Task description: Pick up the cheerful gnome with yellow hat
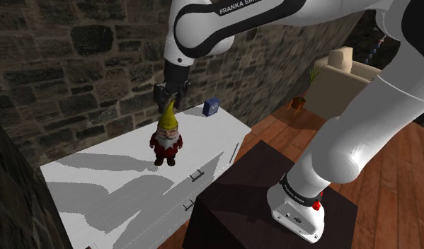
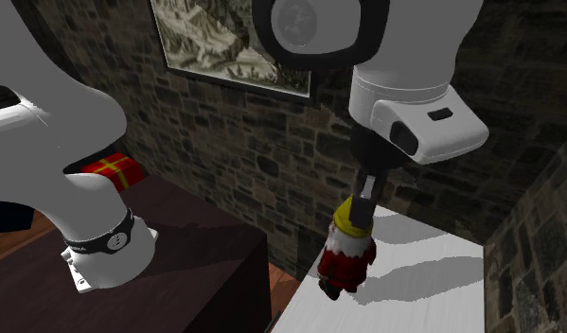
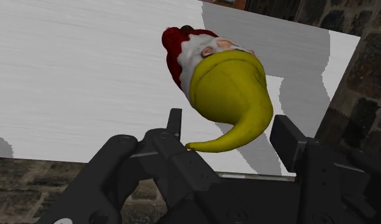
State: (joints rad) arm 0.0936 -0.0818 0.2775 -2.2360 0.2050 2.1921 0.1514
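Spread fingers [image 3: 288, 135] flank gnome [image 1: 165, 138] hat tip; gnome upright on white cabinet [image 1: 97, 191]

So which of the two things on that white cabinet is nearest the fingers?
The yellow-hatted gnome, directly under the fingers; the small blue box stands well apart from them.

**Stone room with a white cabinet**

A dark rough stone wall [image 1: 76, 64] fills the upper left of the shoulder view. Below it stands a long white cabinet [image 1: 97, 191] with drawer handles. A brown wooden floor [image 1: 415, 187] lies at the right, with a beige armchair [image 1: 342, 65] in the upper right. In the second exterior view a framed picture [image 2: 224, 43] hangs at the top.
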